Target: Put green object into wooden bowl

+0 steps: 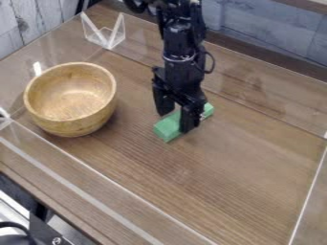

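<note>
The green object (170, 127) is a small bright green bar lying on the dark wooden table, right of the wooden bowl (73, 98). My black gripper (178, 116) points straight down over the bar's middle, its jaws open and straddling the block, low near the table surface. The middle part of the bar is hidden behind the fingers. The round tan bowl stands empty at the left, roughly a bowl's width from the block.
A clear acrylic wall (153, 203) runs round the table's front and left edges. A clear plastic stand (102, 33) sits at the back left. The arm (179, 29) rises toward the top middle of the view.
</note>
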